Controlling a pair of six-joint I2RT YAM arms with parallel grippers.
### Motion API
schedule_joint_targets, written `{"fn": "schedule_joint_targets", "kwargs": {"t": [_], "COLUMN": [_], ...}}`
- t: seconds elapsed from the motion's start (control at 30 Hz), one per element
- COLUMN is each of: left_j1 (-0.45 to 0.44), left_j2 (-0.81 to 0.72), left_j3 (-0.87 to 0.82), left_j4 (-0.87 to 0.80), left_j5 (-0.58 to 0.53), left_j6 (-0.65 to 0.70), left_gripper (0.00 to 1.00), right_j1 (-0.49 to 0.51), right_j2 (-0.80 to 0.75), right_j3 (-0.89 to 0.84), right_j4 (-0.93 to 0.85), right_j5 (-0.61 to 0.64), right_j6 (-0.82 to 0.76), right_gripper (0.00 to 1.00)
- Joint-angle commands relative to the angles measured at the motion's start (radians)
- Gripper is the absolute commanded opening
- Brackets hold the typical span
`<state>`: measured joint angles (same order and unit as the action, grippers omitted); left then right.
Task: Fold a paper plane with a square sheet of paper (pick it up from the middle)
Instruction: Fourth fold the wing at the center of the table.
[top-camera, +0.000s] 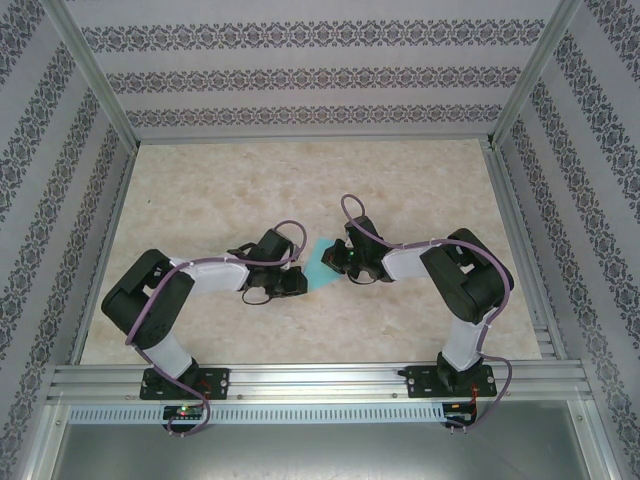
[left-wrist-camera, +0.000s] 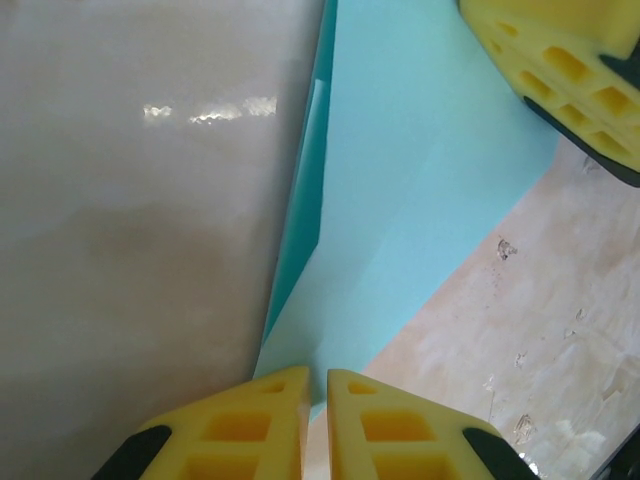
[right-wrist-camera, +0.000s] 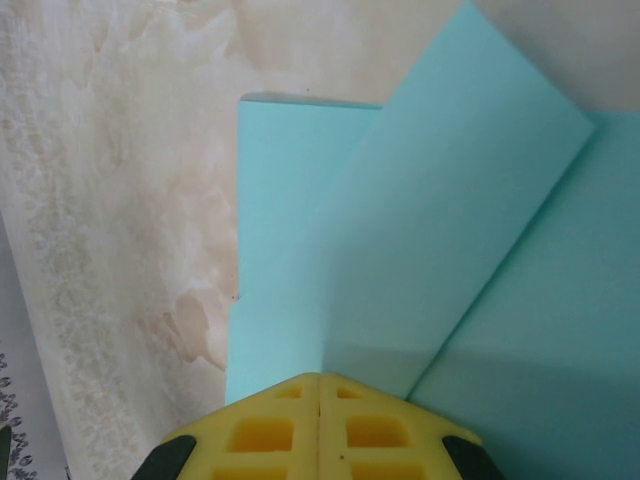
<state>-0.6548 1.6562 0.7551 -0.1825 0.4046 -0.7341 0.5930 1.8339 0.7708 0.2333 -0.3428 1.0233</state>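
Top view, table (top-camera: 300, 180): pale marbled surface, lying inside patterned walls.
Top view, arms: both are reaching inward from the near edge, their wrists meeting near the middle of the table.
Top view, square sheet of paper (top-camera: 322, 266): light blue, sitting between the two grippers and showing as a small wedge shape.
Top view, left gripper (top-camera: 298, 283): touching the sheet's left side; how its jaws are standing cannot be told from here.
Top view, right gripper (top-camera: 340, 262): touching the sheet's right side; jaw gap too small to read.
Left wrist, left gripper (left-wrist-camera: 316, 400): yellow fingers (left-wrist-camera: 260, 425) are standing almost together, with a thin slit between them, and are about to pinch the sheet's narrow near end.
Left wrist, sheet (left-wrist-camera: 420, 180): rising away from the fingers, with a crease running along its left side and the table (left-wrist-camera: 520, 350) showing beyond its right edge.
Left wrist, right gripper's finger (left-wrist-camera: 560, 60): yellow, sitting at the sheet's far corner.
Right wrist, right gripper (right-wrist-camera: 320, 385): fingers are pressing fully together, nipping the sheet at its near edge.
Right wrist, sheet (right-wrist-camera: 290, 250): spreading out from the tips, with a folded flap (right-wrist-camera: 460, 220) lying slantwise across it.
Right wrist, table (right-wrist-camera: 130, 200): showing to the left of the sheet.
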Motion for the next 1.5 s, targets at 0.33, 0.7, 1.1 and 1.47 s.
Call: {"fn": "schedule_joint_targets", "kwargs": {"t": [0.33, 0.7, 1.1, 1.47], "left_j1": [0.006, 0.006, 0.006, 0.006], "left_j2": [-0.176, -0.015, 0.008, 0.045], "left_j3": [-0.008, 0.041, -0.004, -0.010], "left_j4": [-0.044, 0.000, -0.092, -0.135], "left_j5": [-0.098, -0.060, -0.073, -0.093], "left_j6": [0.021, -0.002, 0.023, 0.027], "left_gripper": [0.07, 0.06, 0.02, 0.00], "right_j1": [-0.008, -0.007, -0.009, 0.043], "right_j2": [0.103, 0.110, 0.050, -0.158], "right_j3": [-0.047, -0.048, -0.022, 0.065], "right_j4": [-0.204, -0.203, -0.203, -0.224], "right_j5": [0.092, 0.088, 0.059, -0.038], "right_j6": [-0.023, -0.022, -0.095, -0.252], "right_gripper": [0.03, 0.03, 0.03, 0.03]}}
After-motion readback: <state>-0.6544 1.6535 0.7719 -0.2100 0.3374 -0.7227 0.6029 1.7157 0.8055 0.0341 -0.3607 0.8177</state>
